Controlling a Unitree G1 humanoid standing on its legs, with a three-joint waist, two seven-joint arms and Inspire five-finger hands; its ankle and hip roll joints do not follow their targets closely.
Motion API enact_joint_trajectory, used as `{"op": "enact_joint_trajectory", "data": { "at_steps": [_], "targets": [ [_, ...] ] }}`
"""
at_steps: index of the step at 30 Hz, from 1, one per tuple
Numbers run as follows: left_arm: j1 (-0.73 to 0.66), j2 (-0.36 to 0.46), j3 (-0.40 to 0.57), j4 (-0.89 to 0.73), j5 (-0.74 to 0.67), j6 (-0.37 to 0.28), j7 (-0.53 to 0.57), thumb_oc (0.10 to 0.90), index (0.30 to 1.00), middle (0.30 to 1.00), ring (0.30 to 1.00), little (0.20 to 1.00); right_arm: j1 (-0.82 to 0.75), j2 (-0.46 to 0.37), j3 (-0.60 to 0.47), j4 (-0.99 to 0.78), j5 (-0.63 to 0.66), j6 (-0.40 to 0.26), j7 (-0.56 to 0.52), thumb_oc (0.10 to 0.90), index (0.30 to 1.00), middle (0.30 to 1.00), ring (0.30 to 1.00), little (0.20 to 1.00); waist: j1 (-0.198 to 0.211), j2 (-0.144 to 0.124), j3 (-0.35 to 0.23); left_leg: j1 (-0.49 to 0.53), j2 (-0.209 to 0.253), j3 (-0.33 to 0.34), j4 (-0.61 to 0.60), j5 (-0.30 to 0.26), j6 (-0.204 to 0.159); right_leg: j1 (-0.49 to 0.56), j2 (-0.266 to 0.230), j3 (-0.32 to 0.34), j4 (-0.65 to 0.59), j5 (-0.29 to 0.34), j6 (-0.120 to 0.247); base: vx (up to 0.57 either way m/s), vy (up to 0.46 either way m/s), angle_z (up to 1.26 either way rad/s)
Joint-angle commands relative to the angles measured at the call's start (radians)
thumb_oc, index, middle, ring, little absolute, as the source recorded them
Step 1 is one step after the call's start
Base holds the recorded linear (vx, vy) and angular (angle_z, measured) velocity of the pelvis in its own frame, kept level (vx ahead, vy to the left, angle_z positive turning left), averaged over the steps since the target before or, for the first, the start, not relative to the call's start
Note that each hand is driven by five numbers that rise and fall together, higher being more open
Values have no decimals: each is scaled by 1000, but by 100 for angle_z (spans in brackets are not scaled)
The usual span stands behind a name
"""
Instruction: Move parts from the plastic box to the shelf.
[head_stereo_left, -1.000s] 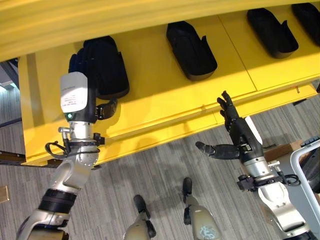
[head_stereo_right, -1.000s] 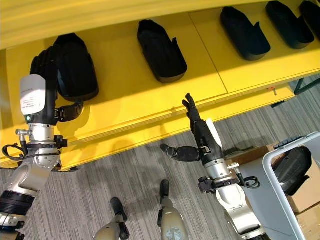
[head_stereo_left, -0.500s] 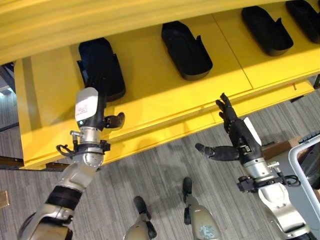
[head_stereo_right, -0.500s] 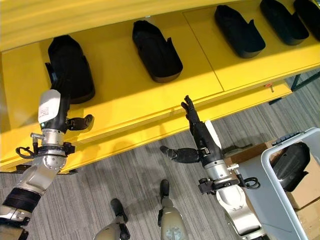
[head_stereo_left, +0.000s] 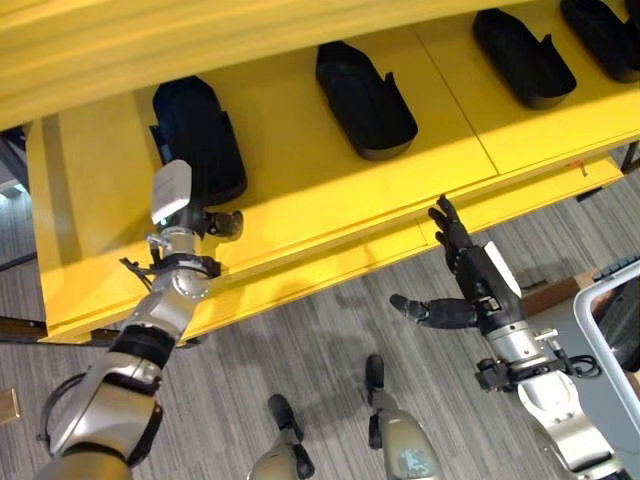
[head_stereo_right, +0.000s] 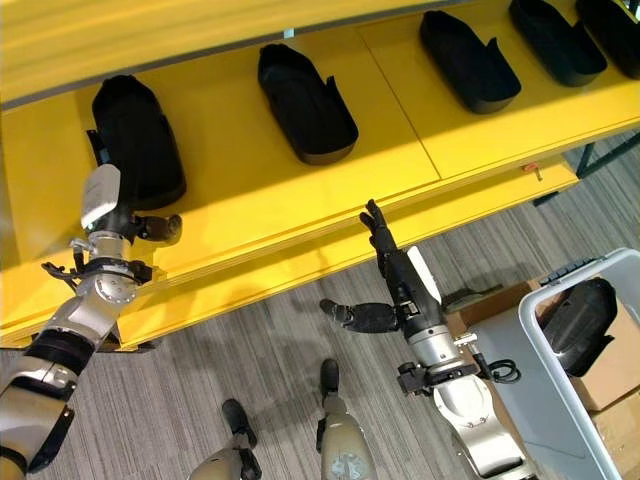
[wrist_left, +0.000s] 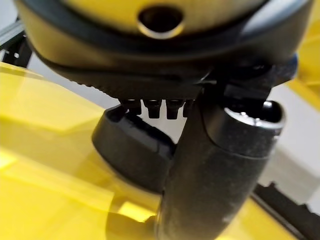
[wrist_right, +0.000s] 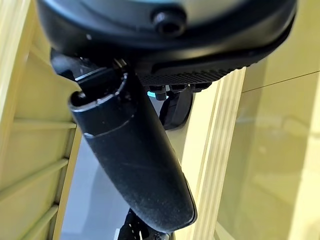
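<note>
- The parts are black moulded plastic shells, long and rounded at one end like a shoe, hollow on top, with raised tabs along one side.
- The leftmost part (head_stereo_left: 196, 137) lies on the yellow shelf (head_stereo_left: 290, 170) near its left end, lengthwise from front to back, just beyond the left hand (head_stereo_left: 172, 195).
- A second part (head_stereo_left: 364, 84) lies on the shelf further right, well apart from the first; a third part (head_stereo_left: 522, 42) lies right of that, past a seam in the shelf board, and a fourth part (head_stereo_left: 603, 22) shows at the top right corner.
- One more black part (head_stereo_right: 578, 320) sits in the grey plastic box (head_stereo_right: 533, 368) on the floor at the lower right, beside a cardboard box (head_stereo_right: 616, 366).
- The left arm reaches up from the lower left, its hand over the shelf's front part at the near end of the leftmost part. The thumb (head_stereo_left: 226, 224) sticks out to the right, apart from the part. The fingers lie against the dark part; I cannot tell whether they are straight or curled, or whether they touch it.
- The right hand (head_stereo_left: 470, 270) hangs in front of the shelf's front edge, above the grey striped floor (head_stereo_left: 320, 330). Its fingers are straight and point up toward the shelf edge, its thumb spread wide to the left; it holds nothing.
</note>
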Motion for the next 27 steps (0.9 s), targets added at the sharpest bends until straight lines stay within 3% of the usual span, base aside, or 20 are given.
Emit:
{"op": "enact_joint_trajectory", "data": {
  "at_steps": [1, 16, 27],
  "targets": [
    [-159, 19, -24, 88, -7, -17, 12, 900, 1000, 1000, 1000, 1000, -43, -32, -27, -163, 38, -122, -12, 900, 1000, 1000, 1000, 1000, -22, -21, -41, 93, 58, 0, -7, -35, -51, -9, -103, 32, 100, -37, 132, 0, 0, 0],
    [-209, -26, -90, 207, -36, -16, -70, 900, 1000, 1000, 1000, 1000, -31, -41, -19, -169, 50, -118, -6, 900, 1000, 1000, 1000, 1000, -35, -15, -35, 95, 55, 3, -7, -37, -49, -23, -98, 47, 107, -39, 131, 2, 1, -1],
    [-173, -116, -60, 269, -130, -22, -140, 900, 1000, 1000, 1000, 1000, -25, -32, -16, -173, 58, -104, 5, 900, 1000, 1000, 1000, 1000, -44, -16, -27, 95, 58, 2, -7, -38, -49, -30, -95, 54, 112, -41, 126, 1, 0, 0]
  ]
}}
